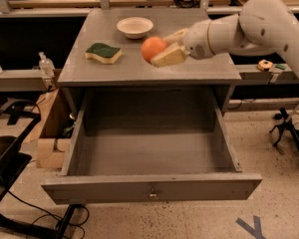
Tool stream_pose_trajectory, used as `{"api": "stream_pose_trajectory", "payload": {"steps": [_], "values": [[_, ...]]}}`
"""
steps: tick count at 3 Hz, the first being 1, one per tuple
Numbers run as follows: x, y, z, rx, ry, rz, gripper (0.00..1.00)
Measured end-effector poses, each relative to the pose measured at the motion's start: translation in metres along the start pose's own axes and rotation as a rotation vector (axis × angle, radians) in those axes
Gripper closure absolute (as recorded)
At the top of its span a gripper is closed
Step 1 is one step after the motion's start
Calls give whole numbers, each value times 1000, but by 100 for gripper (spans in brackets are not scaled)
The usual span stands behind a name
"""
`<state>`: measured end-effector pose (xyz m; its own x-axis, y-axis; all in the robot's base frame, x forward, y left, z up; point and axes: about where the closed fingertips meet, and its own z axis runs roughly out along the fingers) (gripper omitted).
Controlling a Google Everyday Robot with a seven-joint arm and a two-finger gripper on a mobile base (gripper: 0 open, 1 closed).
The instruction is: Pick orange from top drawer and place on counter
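The orange [153, 48] is held in my gripper [165, 47], shut on it, in the air above the middle of the grey counter [199, 71]. My white arm reaches in from the upper right. The top drawer [152, 188] is pulled wide open below the counter, and nothing shows inside it. Its flat front panel has a small metal keyhole at its centre.
A white bowl [134, 27] stands at the back of the counter. A green and yellow sponge [103, 52] lies on its left part. A cardboard box [51, 133] and cables sit left of the cabinet. Benches run behind.
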<state>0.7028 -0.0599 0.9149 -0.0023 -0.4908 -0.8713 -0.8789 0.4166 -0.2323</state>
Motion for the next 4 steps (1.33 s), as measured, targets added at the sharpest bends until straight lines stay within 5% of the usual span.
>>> {"api": "stream_pose_trajectory", "payload": {"steps": [1,2,4], "values": [[-25,-34,2,74,9,9,100],[-20,-54,31,121,38,2,100],[68,-68,64,189,133,74,100]]}}
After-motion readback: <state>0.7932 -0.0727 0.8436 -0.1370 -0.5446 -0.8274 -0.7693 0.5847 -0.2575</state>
